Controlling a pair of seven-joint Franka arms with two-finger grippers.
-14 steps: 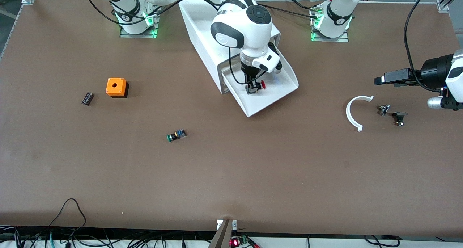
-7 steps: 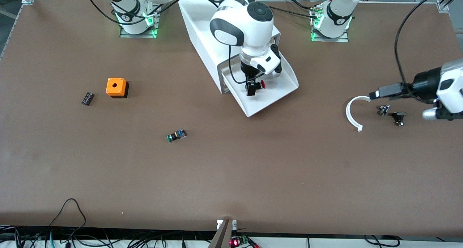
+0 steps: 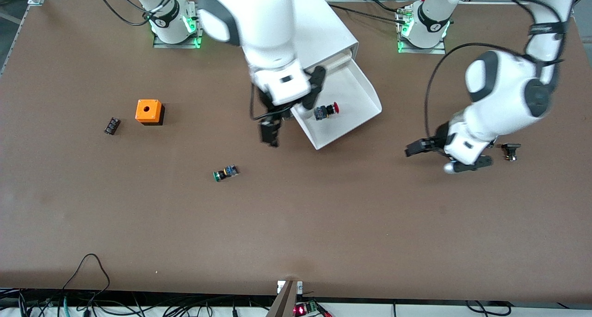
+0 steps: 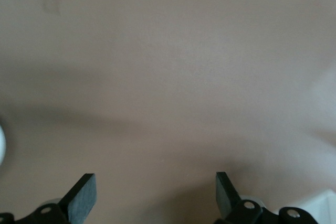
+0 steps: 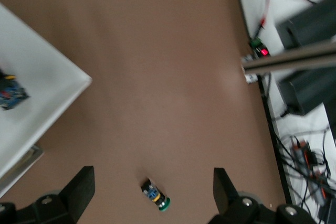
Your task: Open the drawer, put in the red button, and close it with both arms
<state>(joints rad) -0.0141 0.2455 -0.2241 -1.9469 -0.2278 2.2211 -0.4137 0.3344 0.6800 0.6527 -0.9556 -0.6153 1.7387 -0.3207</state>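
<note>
The right end effector [image 3: 269, 133] has let go and lifted, fingers apart, leaving the red button [image 3: 325, 110] in the drawer [image 3: 358, 92].

table [image 3: 323, 224] plain brown | drawer [image 3: 356, 99] white | red button [image 3: 326, 110] red cap, black body | cube [image 3: 148, 111] orange, dark hole | second button [image 3: 225, 172] green cap, blue and orange parts | arms white, black bands | grippers black

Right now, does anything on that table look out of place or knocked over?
Nothing looks spilled or broken. The drawer hangs pulled out of the cabinet, which sits skewed to the table's edges, with the red button lying on its side inside. The green-capped button also lies tipped over on the table.
</note>
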